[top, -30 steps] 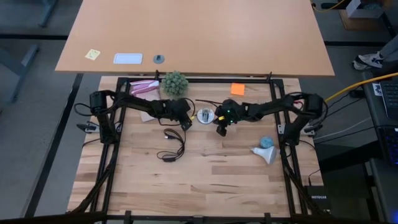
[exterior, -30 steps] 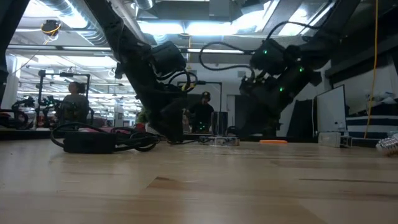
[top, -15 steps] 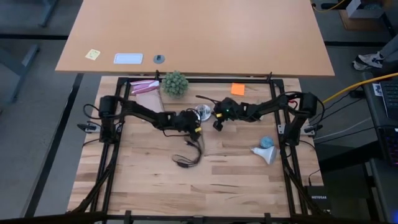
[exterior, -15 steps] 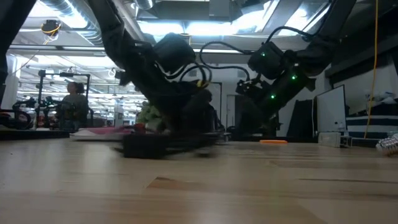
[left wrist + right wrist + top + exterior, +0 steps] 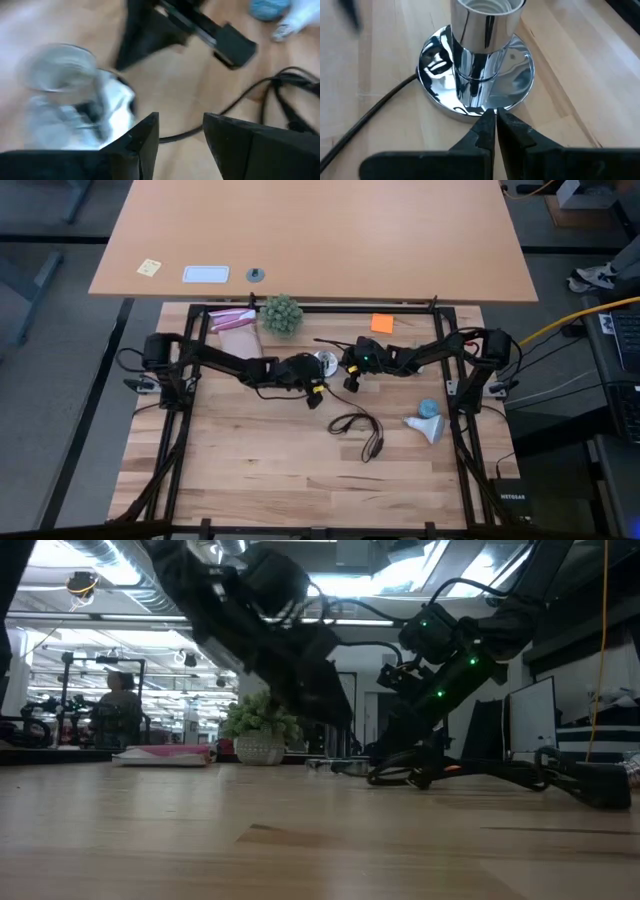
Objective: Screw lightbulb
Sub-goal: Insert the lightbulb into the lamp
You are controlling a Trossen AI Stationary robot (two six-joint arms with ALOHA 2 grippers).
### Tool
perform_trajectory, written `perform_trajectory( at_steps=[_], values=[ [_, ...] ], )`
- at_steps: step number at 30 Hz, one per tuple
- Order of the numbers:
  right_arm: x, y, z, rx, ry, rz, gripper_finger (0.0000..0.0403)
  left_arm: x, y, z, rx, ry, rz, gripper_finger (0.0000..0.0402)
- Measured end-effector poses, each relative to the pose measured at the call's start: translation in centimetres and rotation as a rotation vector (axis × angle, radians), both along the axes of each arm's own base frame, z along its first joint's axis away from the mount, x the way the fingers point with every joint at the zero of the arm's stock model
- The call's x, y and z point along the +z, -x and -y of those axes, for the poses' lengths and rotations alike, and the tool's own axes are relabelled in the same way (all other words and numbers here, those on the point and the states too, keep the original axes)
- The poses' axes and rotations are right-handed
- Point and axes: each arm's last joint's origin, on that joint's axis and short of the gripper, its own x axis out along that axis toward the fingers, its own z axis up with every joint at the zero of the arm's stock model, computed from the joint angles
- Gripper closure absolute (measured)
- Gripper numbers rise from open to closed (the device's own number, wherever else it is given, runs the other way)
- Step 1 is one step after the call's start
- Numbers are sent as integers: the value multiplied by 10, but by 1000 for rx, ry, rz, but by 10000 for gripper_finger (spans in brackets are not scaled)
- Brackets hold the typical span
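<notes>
The lightbulb lies on its side on the table at the right, next to a small light-blue object; both also show far off in the left wrist view. The silvery socket stands upright on its round base near the table's middle. Its black cord loops toward the near right and ends at a switch. My right gripper is shut at the base's rim. My left gripper is open just left of the socket, the cord running past ahead of it. My right gripper's shut fingertips meet the rim of the socket's round base on the side toward the table's right. The fingers come slanting down from the right. The socket stands upright with its base flat on the table.
A small green plant and a pink packet sit at the far edge; an orange note lies at the far right. The cord and switch lie across the near right. A person shows in the room behind.
My left gripper has swung toward the table's right and a little nearer. The cord's loop and switch have been swept along the table from left of centre to the near right. The socket has shifted slightly toward the far edge.
</notes>
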Motion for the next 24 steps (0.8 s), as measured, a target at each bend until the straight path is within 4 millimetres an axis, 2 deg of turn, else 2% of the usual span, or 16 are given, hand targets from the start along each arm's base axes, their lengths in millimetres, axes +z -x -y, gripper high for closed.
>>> perform_trajectory(
  at_steps=[5,10,16,21,24],
  values=[
    [0,-1,-3,85,-71,22,379,27,17,-8,116,-183,-70,259],
    [1,-2,-10,220,-251,69,379,28,25,-26,202,-274,-149,259],
    [3,-4,-20,365,-405,108,379,10,28,-55,278,-267,-218,259],
    [3,-8,-43,436,-403,89,379,-16,23,-79,355,-212,-208,259],
    [3,-11,-58,461,-359,73,379,-25,18,-88,378,-216,-155,259]
  ],
)
